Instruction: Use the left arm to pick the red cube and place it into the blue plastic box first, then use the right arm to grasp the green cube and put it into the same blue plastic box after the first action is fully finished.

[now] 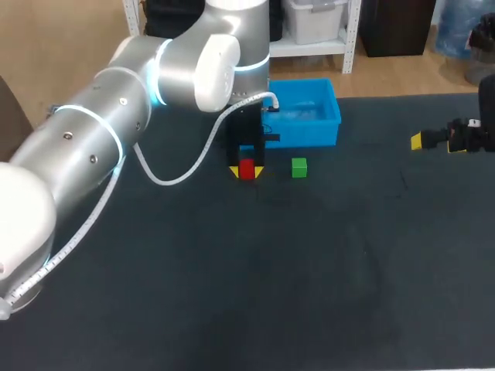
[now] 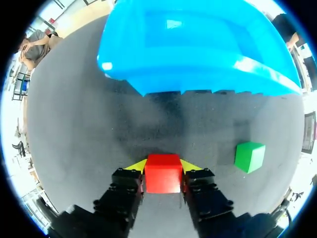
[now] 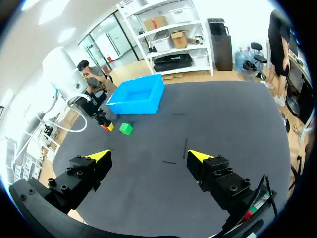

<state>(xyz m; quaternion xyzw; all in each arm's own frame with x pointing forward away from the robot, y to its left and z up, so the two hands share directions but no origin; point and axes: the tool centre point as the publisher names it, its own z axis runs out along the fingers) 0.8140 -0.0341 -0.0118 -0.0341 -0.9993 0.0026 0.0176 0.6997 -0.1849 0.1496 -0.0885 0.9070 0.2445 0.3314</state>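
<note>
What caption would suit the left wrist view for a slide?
Left gripper shut on the red cube, with the blue plastic box ahead and the green cube beside it.

The head camera looked down from above and behind onto the table (image 1: 309,270). The left wrist camera sat close behind the red cube (image 2: 162,172), facing the blue box (image 2: 198,44). The right wrist camera viewed both from far across the table.

Silver-grey left arm (image 1: 93,147) of rounded segments, ringed by pale-blue bands, trailed by white cable (image 1: 165,182); black, screw-studded left pincer (image 2: 163,166) and right pincer (image 3: 148,155), each with 2 yellow wedge tips.
</note>
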